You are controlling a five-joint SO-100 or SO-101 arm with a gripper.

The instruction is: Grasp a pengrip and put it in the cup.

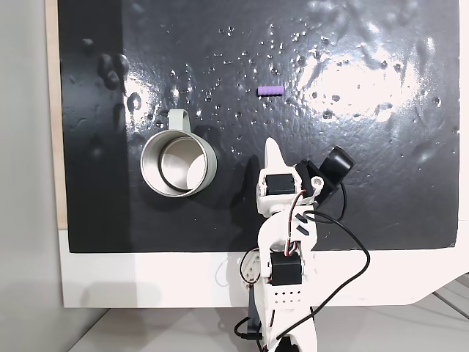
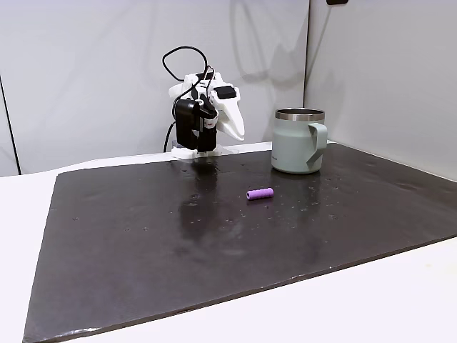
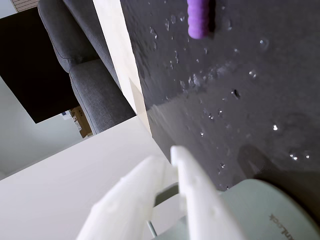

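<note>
The small purple ribbed pengrip (image 1: 270,90) lies on its side on the black mat, also seen in the other fixed view (image 2: 260,194) and at the top of the wrist view (image 3: 201,17). The sage-green cup (image 1: 211,169) with its steel inside stands upright, handle toward the far side (image 2: 293,146); its wall fills the lower right of the wrist view (image 3: 270,210). My white gripper (image 1: 272,145) sits folded back near the arm base (image 2: 239,132), right of the cup in a fixed view and well short of the pengrip. Its fingers (image 3: 150,172) lie together with nothing between them.
The black mat (image 1: 366,183) is speckled with water droplets and glare. It lies on a white table (image 1: 146,279). A grey chair (image 3: 75,60) stands beyond the table edge in the wrist view. A wall (image 2: 107,71) rises behind the arm.
</note>
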